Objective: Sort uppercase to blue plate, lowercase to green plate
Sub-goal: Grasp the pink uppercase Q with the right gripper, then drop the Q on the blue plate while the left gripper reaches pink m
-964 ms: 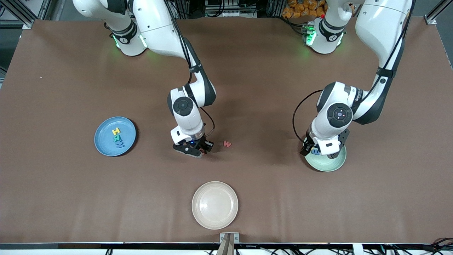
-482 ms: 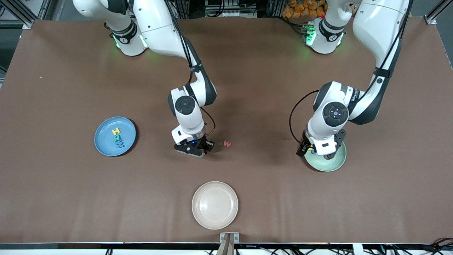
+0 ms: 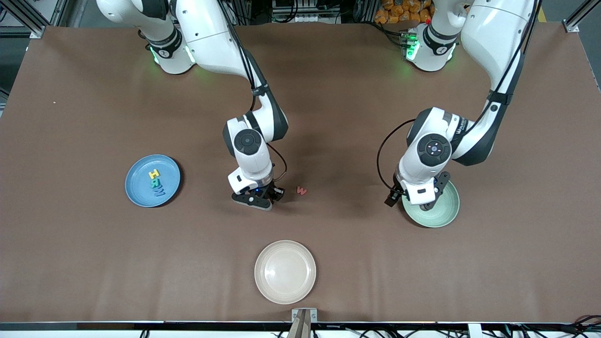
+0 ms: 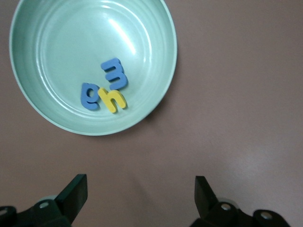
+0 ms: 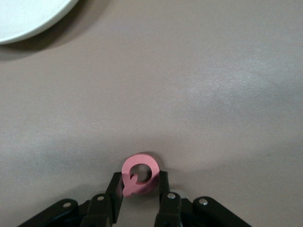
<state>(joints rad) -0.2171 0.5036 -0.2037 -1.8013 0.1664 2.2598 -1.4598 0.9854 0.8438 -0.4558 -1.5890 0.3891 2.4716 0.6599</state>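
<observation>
My right gripper (image 3: 263,201) is low over the table's middle and shut on the red Q (image 5: 139,158), pinched between its fingers in the right wrist view. The red m (image 3: 301,190) lies on the table beside it, toward the left arm's end. The blue plate (image 3: 138,188) holds the yellow H (image 3: 154,173), teal R (image 3: 155,183) and blue W (image 3: 160,192). My left gripper (image 4: 140,182) is open and empty over the table at the green plate's (image 3: 443,213) edge. That plate (image 4: 57,42) holds the yellow h (image 4: 113,100) and two blue letters (image 4: 115,74).
A beige plate (image 3: 285,272) sits near the table's front edge, nearer the front camera than my right gripper; its rim shows in the right wrist view (image 5: 28,14). Brown table surface lies between the plates.
My left gripper has moved off the green plate toward the table's middle. My right gripper has stayed in place, shut on the Q.
</observation>
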